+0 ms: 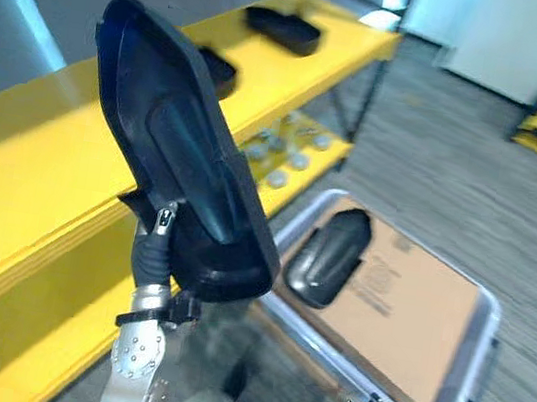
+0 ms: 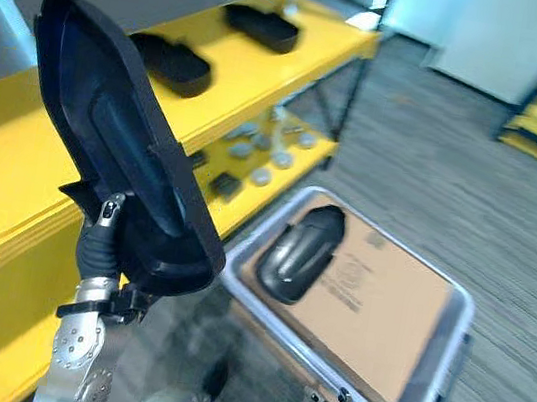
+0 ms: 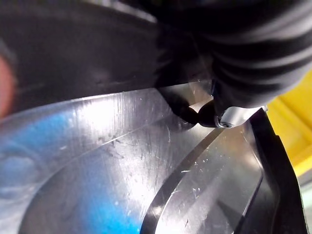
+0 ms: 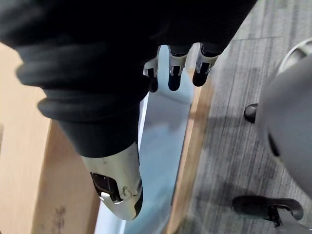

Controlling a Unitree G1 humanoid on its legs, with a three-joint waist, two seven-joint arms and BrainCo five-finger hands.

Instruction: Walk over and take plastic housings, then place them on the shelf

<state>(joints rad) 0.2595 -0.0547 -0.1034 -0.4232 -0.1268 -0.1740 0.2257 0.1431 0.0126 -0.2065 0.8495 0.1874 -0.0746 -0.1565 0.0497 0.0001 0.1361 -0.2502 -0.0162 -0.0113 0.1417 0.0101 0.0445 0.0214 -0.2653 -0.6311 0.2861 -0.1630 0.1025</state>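
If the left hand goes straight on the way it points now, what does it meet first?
Probably the yellow shelf: the left hand, shut on the plastic housing, points toward its top board, and the housing would arrive first. Depth is unclear.

shelf [image 1: 21,164] left | bin [image 1: 486,320] right | housing [image 1: 326,255] in bin | held housing [image 1: 185,148] at shelf edge

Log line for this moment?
left hand: grips held housing, raised beside shelf | right hand: low, empty | shelved housings: two | spare housing in bin
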